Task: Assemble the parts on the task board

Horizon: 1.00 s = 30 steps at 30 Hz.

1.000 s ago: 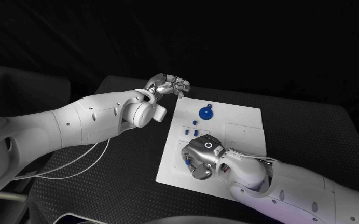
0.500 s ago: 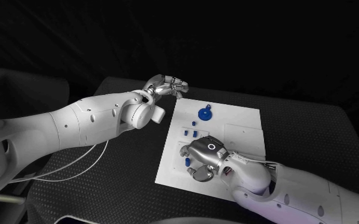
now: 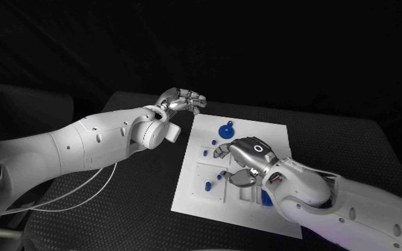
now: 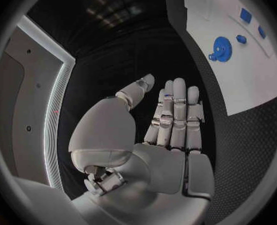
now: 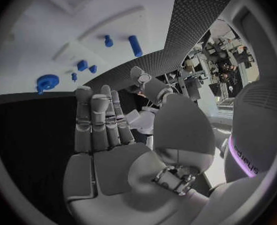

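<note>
Since a second ago the right robot hand (image 3: 243,161) has lifted from the near part of the task board (image 3: 272,140) toward its middle, uncovering small blue parts (image 3: 208,186); it grasps nothing, fingers apart. The left robot hand (image 3: 180,100) hovers released off the board's far corner, over the tabletop (image 3: 125,204). A blue gear (image 3: 227,128) lies on the board's far part. Next, I'd lower slowly over one part and pinch it squarely

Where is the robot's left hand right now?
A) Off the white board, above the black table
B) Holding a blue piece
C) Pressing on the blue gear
A: in the head view the left hand sits beyond the corner of the task board, holding nothing, apart from the blue gear.
</note>
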### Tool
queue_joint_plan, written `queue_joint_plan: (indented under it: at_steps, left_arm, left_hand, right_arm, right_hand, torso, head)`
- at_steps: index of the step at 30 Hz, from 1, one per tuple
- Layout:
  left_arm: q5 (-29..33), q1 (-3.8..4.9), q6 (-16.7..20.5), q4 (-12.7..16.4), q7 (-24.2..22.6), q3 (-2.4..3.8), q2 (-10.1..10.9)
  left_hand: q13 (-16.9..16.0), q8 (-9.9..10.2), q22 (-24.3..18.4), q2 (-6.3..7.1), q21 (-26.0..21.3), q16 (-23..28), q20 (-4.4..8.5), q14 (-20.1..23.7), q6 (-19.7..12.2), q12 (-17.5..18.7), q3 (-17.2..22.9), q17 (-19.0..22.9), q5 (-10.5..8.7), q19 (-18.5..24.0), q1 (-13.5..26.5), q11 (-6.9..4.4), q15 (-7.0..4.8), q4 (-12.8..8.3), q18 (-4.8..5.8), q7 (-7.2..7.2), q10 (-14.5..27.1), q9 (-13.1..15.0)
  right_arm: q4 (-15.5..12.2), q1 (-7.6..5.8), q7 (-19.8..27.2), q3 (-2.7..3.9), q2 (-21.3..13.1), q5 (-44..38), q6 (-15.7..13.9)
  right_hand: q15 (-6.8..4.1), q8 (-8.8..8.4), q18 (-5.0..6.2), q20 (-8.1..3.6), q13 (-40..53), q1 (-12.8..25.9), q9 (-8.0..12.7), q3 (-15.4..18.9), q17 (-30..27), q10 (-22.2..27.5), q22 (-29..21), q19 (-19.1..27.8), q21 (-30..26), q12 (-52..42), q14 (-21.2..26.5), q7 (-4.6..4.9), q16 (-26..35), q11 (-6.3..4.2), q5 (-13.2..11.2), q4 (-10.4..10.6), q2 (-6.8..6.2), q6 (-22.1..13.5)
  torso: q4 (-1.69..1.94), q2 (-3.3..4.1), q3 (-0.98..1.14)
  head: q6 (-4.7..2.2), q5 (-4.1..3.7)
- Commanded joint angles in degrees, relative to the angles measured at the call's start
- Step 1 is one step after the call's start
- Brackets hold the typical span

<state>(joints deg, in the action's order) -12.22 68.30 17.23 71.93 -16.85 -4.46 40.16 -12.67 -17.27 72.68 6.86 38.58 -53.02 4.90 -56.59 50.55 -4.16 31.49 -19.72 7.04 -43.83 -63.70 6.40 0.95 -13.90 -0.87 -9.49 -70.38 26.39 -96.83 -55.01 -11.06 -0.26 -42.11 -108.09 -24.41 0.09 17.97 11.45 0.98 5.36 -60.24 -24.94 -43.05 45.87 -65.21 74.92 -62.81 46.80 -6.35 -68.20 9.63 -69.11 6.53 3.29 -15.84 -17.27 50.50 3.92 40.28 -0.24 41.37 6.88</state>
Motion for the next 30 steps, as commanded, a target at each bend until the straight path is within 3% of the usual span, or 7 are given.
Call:
queue_joint_plan:
  at_steps: [1,5,16,18,19,24,30]
  left_arm:
    - [0.27,0.07,-0.53,-0.24,-0.47,0.03,0.02]
    - [0.27,0.07,-0.60,-0.39,-0.42,0.02,-0.06]
    - [0.46,0.02,-0.80,-0.92,-0.42,0.00,-0.46]
    - [0.46,0.01,-0.74,-0.92,-0.41,0.00,-0.43]
    - [0.47,0.00,-0.77,-0.91,-0.40,-0.01,-0.43]
    - [0.49,-0.11,-0.79,-0.90,-0.36,-0.03,-0.29]
    - [0.57,-0.16,-0.82,-0.35,-0.31,-0.05,-0.01]
  left_hand:
    - [-0.07,-0.15,0.07,-0.20,-0.22,0.26,-0.11,-0.32,-0.51,0.03,-0.23,-0.08,0.22,-0.41,0.48,-0.19,-0.08,0.03,-0.73,-0.02,0.39,0.02]
    - [-0.08,-0.15,0.08,-0.20,-0.23,0.27,-0.11,-0.32,-0.51,0.03,-0.23,-0.09,0.23,-0.41,0.47,-0.19,-0.08,0.03,-0.73,-0.02,0.39,0.02]
    - [-0.09,-0.18,0.11,-0.26,-0.26,0.29,-0.13,-0.33,-0.47,0.00,-0.25,-0.14,0.22,-0.43,0.54,-0.19,-0.07,0.10,-0.72,-0.01,0.37,0.03]
    - [-0.09,-0.18,0.12,-0.26,-0.26,0.29,-0.13,-0.34,-0.47,0.00,-0.25,-0.15,0.21,-0.44,0.55,-0.19,-0.07,0.10,-0.72,-0.01,0.37,0.03]
    - [-0.09,-0.19,0.12,-0.26,-0.26,0.29,-0.13,-0.34,-0.47,0.00,-0.26,-0.15,0.21,-0.44,0.56,-0.19,-0.07,0.11,-0.72,-0.01,0.37,0.03]
    - [-0.10,-0.20,0.13,-0.27,-0.27,0.31,-0.13,-0.34,-0.45,-0.01,-0.28,-0.17,0.21,-0.44,0.61,-0.19,-0.06,0.15,-0.71,-0.01,0.36,0.04]
    - [-0.11,-0.22,0.15,-0.26,-0.29,0.33,-0.14,-0.34,-0.44,-0.01,-0.31,-0.19,0.20,-0.45,0.69,-0.19,-0.06,0.19,-0.71,0.00,0.36,0.04]
  right_arm:
    - [-1.45,-1.12,1.23,0.56,-2.17,8.58,-0.69]
    - [-3.06,-2.61,0.15,1.70,-5.65,17.43,1.85]
    - [0.02,-6.76,-8.42,1.69,-11.97,35.71,15.22]
    - [0.07,-6.76,-10.46,1.60,-12.54,36.94,17.00]
    - [0.08,-6.76,-11.81,1.52,-12.93,38.02,18.75]
    - [-0.76,-6.76,-18.60,0.30,-14.79,41.59,23.74]
    - [-2.51,-6.77,-21.21,-2.86,-16.52,44.21,25.72]
  right_hand:
    - [-0.85,0.48,3.55,-0.30,0.57,0.33,-0.11,-1.27,-0.20,-2.66,0.93,-0.91,-0.02,-1.38,-0.56,-0.11,-0.18,-0.88,0.15,0.82,0.02,0.98]
    - [-1.82,0.95,3.55,-0.74,1.13,-0.18,-0.21,-2.68,-0.30,-4.74,0.99,-1.86,0.37,-2.71,-1.38,-0.42,-0.33,-1.79,0.41,2.12,0.06,1.68]
    - [-5.89,1.48,3.55,-1.55,12.53,2.72,-0.53,1.54,0.17,-17.61,1.01,-4.07,1.52,-18.28,-3.58,-2.94,-1.15,-6.09,-0.19,5.03,0.50,2.69]
    - [-6.42,1.40,3.55,-2.22,19.17,5.07,-0.78,3.44,1.06,-16.51,1.06,-5.41,2.21,-26.39,-4.81,-3.65,-2.58,-6.72,-0.71,5.90,1.14,2.42]
    - [-6.60,1.86,3.46,-3.51,28.55,4.41,-1.46,2.36,1.94,-6.23,0.79,-5.98,2.25,-35.56,-4.29,-2.66,-3.11,-6.73,-0.84,6.05,-0.12,3.00]
    - [-7.05,2.31,3.55,-3.82,41.58,9.29,-2.57,3.78,4.59,-5.05,1.26,-7.79,3.77,-51.48,-5.66,-3.79,-6.16,-7.27,-0.49,10.26,1.38,3.28]
    - [-6.83,2.92,3.55,-5.08,51.87,12.11,-4.57,0.91,7.45,-2.27,1.39,-8.85,6.07,-62.21,-5.50,-3.73,-8.29,-7.12,-0.47,14.06,2.68,3.27]
  torso:
    - [-0.11,0.00,0.09]
    - [-0.23,-0.13,0.22]
    - [-0.70,-0.47,0.24]
    - [-0.67,-0.47,0.26]
    - [-0.68,-0.49,0.28]
    - [-0.75,-0.53,0.26]
    - [-0.90,-0.64,0.13]
  head:
    - [-0.54,-0.62]
    - [-1.09,-1.57]
    - [-1.59,-5.48]
    - [-1.72,-5.97]
    - [-1.63,-6.17]
    - [-1.29,-6.94]
    - [-0.59,-7.63]
